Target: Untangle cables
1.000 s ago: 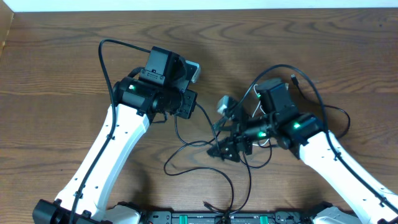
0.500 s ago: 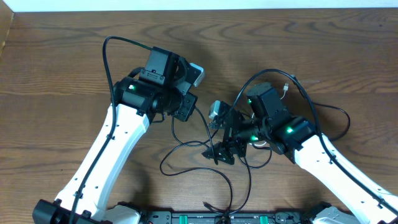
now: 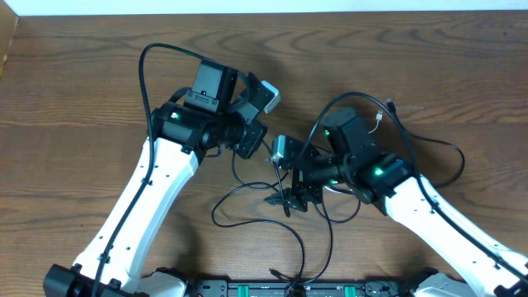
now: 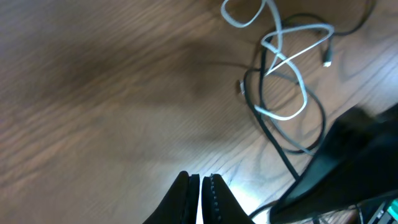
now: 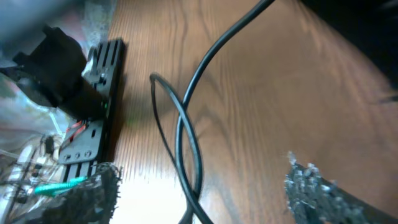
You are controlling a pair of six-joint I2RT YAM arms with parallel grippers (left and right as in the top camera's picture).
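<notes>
The overhead view is evenly lit and sharp, with soft shadows on the table (image 3: 82, 82). The left wrist view is soft, white glare just beside the left jaws; the right wrist view blurs, glare between the right jaws

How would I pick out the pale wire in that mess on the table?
On the brown wooden table, look where the thin cords bunch together. The white cable loops through the black cables and is the only pale one there.

Left end effector (image 4: 200, 190) looks pressed shut; right end effector (image 5: 202, 186) stands spread wide.
</notes>
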